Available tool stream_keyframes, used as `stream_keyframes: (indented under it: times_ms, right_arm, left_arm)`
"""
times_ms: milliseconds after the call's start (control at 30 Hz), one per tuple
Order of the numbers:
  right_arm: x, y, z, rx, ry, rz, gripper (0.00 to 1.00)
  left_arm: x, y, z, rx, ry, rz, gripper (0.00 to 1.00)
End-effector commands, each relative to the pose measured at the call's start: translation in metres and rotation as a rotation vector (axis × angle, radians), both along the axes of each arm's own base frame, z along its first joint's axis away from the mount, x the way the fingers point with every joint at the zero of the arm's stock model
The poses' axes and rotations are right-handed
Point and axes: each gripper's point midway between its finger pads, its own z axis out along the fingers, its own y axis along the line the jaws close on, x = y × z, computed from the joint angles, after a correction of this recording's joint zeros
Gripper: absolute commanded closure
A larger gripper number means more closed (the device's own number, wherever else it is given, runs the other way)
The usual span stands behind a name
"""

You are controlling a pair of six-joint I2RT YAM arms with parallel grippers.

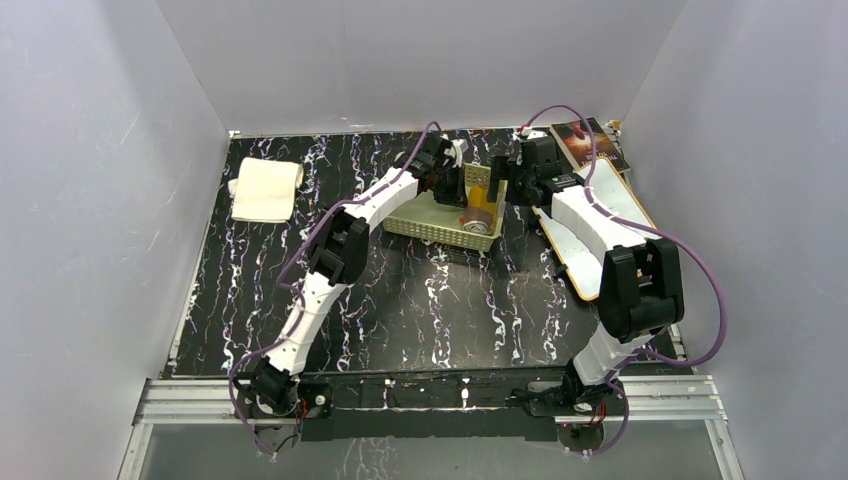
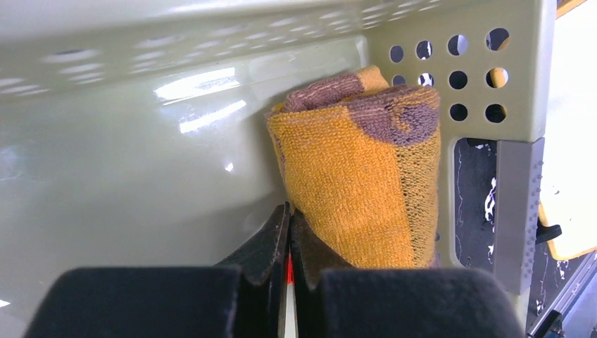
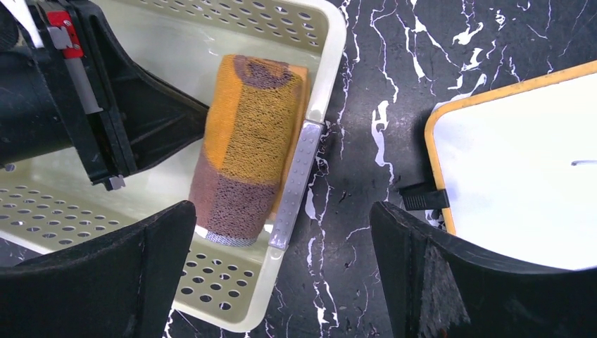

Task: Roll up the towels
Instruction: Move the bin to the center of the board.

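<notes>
While your left gripper rests pinched shut against the rolled mustard-yellow towel — long axis along the basket wall — your right gripper hangs wide open above.

My gripper is closed, its black fingers pressed together at the lower left edge of a rolled mustard-yellow and brown terry towel. The roll lies on its side along a wall of a pale green perforated plastic basket.
</notes>
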Motion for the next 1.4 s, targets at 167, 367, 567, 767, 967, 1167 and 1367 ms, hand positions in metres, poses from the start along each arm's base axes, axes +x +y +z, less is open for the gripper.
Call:
stream_keyframes:
  times_ms: [167, 367, 567, 767, 967, 1167, 1367]
  right_arm:
    - [0.01, 0.001, 0.003, 0.051, -0.029, -0.052, 0.22]
    - [0.002, -0.001, -0.021, 0.04, 0.056, -0.065, 0.33]
    - [0.0, -0.003, -0.027, 0.037, 0.083, -0.089, 0.49]
    - [-0.005, -0.005, -0.033, 0.03, 0.117, -0.107, 0.57]
    - [-0.01, -0.007, -0.054, 0.018, 0.185, -0.13, 0.58]
    - [-0.007, -0.003, -0.064, 0.058, 0.212, -0.171, 0.96]
    - [0.015, -0.008, -0.057, 0.081, 0.185, -0.26, 1.0]
  left_arm:
    - [-0.013, -0.033, 0.025, -0.106, 0.01, -0.032, 1.0]
    - [-0.012, -0.03, 0.032, -0.089, -0.012, -0.025, 1.0]
    - [0.01, 0.006, 0.082, -0.094, -0.057, 0.038, 0.96]
    - [0.024, 0.062, 0.156, -0.076, -0.173, 0.099, 0.91]
    - [0.015, 0.125, 0.203, -0.033, -0.221, 0.17, 0.88]
    - [0.002, 0.213, 0.215, -0.006, -0.205, 0.302, 0.78]
    - [0.002, 0.317, 0.194, 0.029, -0.143, 0.48, 0.72]
